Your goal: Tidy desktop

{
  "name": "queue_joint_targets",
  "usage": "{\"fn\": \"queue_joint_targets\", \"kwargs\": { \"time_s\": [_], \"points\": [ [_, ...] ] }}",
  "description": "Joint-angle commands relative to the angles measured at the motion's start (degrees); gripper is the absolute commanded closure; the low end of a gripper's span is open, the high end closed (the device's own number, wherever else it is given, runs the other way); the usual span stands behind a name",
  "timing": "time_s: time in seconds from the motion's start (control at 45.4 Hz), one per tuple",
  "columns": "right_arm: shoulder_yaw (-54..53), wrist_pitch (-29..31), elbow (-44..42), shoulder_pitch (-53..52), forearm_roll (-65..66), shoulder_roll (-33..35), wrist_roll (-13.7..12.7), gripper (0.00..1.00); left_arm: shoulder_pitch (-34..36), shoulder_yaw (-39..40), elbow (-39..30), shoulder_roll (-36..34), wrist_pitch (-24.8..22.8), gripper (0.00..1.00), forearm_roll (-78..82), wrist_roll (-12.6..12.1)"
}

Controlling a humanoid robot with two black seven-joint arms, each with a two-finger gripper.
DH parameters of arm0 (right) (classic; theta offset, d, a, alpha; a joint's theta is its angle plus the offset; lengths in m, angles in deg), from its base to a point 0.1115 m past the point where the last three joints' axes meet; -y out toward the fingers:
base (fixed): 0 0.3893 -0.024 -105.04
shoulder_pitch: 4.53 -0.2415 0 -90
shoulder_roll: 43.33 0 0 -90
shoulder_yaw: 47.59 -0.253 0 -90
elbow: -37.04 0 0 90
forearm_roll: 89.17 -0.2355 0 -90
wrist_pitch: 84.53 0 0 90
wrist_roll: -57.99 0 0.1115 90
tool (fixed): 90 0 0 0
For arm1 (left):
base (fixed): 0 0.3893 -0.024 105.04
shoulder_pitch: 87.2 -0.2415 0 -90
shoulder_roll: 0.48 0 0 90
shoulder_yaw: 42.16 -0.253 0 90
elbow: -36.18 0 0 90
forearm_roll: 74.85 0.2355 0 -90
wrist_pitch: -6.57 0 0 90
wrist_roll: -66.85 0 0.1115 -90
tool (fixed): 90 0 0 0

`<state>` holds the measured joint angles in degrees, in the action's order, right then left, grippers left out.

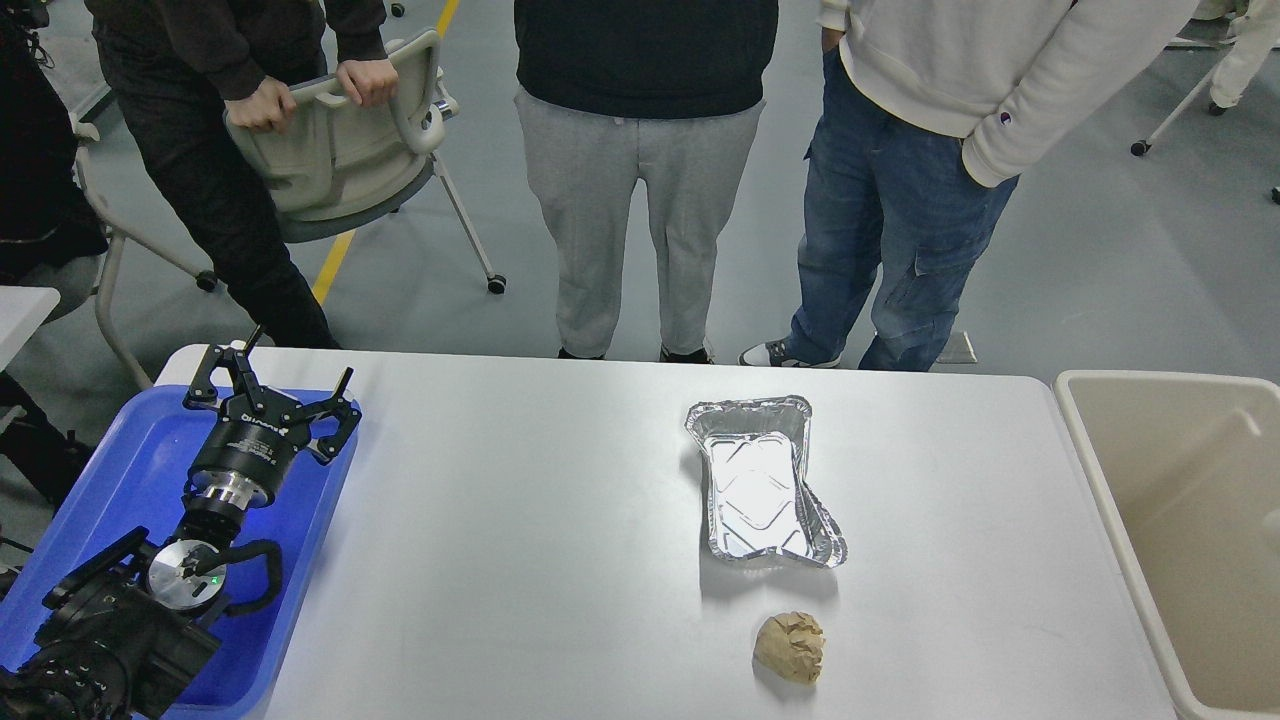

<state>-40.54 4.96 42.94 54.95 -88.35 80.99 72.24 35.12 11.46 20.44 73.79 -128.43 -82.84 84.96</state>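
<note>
From here the large smooth white rectangular desktop [520,520] fills most of my view, running from the blue plastic tray [110,470] at its left end to the beige rectangular bin [1180,520] standing just off its right edge. Two things are left on it, both right of centre: a crumpled silver foil baking tray [762,482], lying open side up and bent out of shape along one long side, and nearer to me a scrunched ball of brown paper [790,647], apart from the foil. I take both for rubbish — with the bin close on that side, my judgement is that they are meant to go in there, while the blue tray is for things worth keeping.

My left gripper [268,398] hangs over the far part of the blue tray, the arm coming up from the lower left corner with the wrist stretched forward and away from me. Its fingers are spread wide and have hold of nothing — a pose that looks like an empty hand free for its next reach. The right arm is not in the picture at all.

Three people stand beyond the far edge, one gripping a cream chair [350,140].
</note>
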Motion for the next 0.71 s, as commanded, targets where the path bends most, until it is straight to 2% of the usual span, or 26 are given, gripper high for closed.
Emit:
{"fn": "queue_joint_targets", "kwargs": {
  "time_s": [0.0, 0.022, 0.066, 0.132, 0.154, 0.176, 0.22, 0.242, 0.331, 0.683],
  "points": [
    [-1.95, -0.36, -5.11, 1.78, -1.78, -4.17, -0.45, 1.00, 0.03, 0.00, 0.01, 0.00, 0.00, 0.00, 0.00, -0.01],
    [-1.95, -0.36, -5.11, 1.78, -1.78, -4.17, -0.45, 1.00, 0.03, 0.00, -0.08, 0.00, 0.00, 0.00, 0.00, 0.08],
    [-1.95, -0.36, -5.11, 1.78, -1.78, -4.17, -0.45, 0.89, 0.03, 0.00, 0.01, 0.00, 0.00, 0.00, 0.00, -0.01],
    [-2.04, -0.54, -5.20, 1.69, -1.78, -4.17, -0.45, 0.79, 0.03, 0.00, 0.01, 0.00, 0.00, 0.00, 0.00, -0.01],
    [-2.04, -0.63, -5.28, 1.69, -1.78, -4.17, -0.36, 0.70, 0.03, 0.00, 0.01, 0.00, 0.00, 0.00, 0.00, -0.01],
    [-2.04, -0.80, -5.37, 1.69, -1.78, -4.17, -0.36, 0.56, 0.03, 0.00, 0.01, 0.00, 0.00, 0.00, 0.00, -0.01],
    [-2.13, -2.03, -5.55, 1.52, -1.96, -4.17, -0.36, 0.15, 0.03, 0.00, 0.01, 0.00, 0.00, 0.00, 0.00, -0.01],
    [-2.21, -2.64, -5.81, 1.43, -1.96, -4.17, -0.36, 0.06, 0.03, 0.00, 0.01, 0.00, 0.00, 0.00, 0.00, -0.01],
    [-2.39, -2.83, -6.08, 1.34, -1.96, -4.17, -0.36, 0.00, 0.03, 0.00, 0.01, 0.00, 0.00, 0.00, 0.00, -0.01],
    [-8.63, -2.56, -5.90, 0.81, -2.05, -3.82, -0.45, 0.00, -0.06, 0.00, 0.01, -0.09, 0.00, 0.00, -0.09, 0.08]
  ]
}}
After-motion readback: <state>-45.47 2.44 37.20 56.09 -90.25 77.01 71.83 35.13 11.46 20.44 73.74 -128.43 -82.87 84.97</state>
